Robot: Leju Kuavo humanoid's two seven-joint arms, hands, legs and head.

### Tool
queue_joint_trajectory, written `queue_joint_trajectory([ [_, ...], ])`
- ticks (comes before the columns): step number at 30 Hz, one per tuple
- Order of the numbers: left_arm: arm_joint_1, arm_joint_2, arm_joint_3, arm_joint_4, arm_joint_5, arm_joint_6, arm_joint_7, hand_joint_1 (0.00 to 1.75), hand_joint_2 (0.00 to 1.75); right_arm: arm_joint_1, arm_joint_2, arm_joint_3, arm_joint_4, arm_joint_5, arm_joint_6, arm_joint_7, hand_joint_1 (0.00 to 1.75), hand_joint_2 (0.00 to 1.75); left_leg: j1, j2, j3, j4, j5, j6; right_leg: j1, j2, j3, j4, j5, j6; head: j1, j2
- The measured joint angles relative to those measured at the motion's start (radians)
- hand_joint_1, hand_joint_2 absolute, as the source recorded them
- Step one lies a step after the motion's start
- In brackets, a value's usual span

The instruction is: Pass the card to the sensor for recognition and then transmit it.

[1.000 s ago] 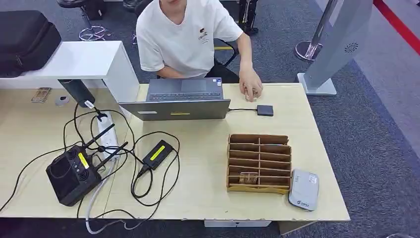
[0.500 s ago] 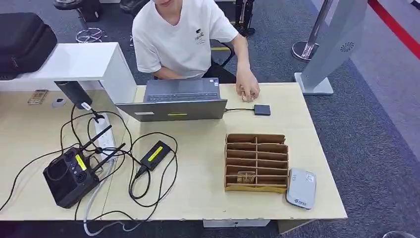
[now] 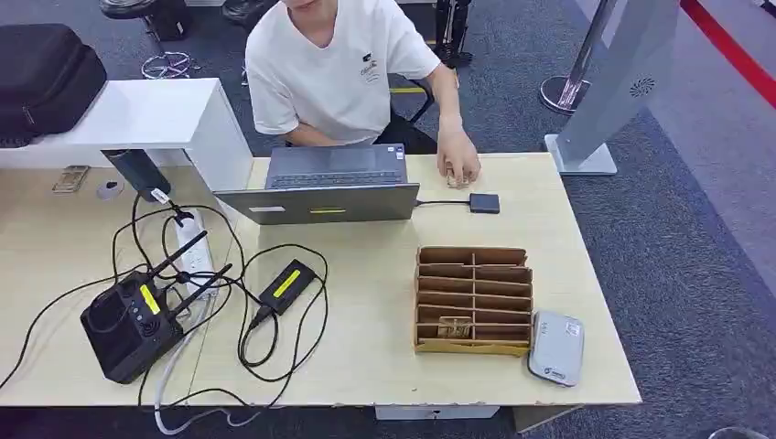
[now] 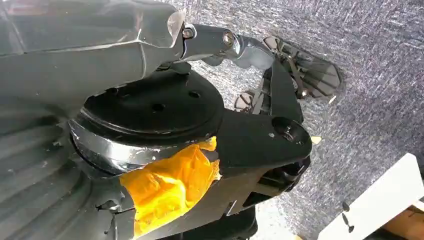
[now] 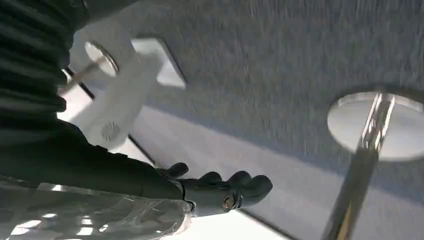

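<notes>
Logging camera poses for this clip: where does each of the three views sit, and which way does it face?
Head view: high on the body, looking forward and down at the table, card rack and seated person; no arm in frame.
Left wrist view: behind the left hand, facing carpet.
Right wrist view: behind the right hand, facing carpet and a grey kiosk.
Shared: head and right wrist views both show the kiosk.

A pale wood-grain table (image 3: 384, 366) carries a brown cardboard slotted organizer (image 3: 474, 299), a light grey rounded sensor pad (image 3: 555, 347), a grey laptop (image 3: 325, 186) and a black controller box with a yellow label (image 3: 128, 322). The carpet (image 3: 695, 274) is speckled blue-grey. The person's T-shirt (image 3: 334, 69) is white.
</notes>
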Motion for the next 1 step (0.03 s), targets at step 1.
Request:
queue_joint_trajectory([
  [1, 0.0, 0.0, 0.0, 0.0, 0.0, 0.0, 0.004, 0.0, 1.75, -0.011, 0.015, -0.005, 0.024, 0.01, 0.0, 0.002, 0.0, 1.75, 0.0, 0.0, 0.0, 0.0, 0.0, 0.0, 0.0, 0.0, 0.0, 0.0, 0.0, 0.0, 0.0, 0.0],
])
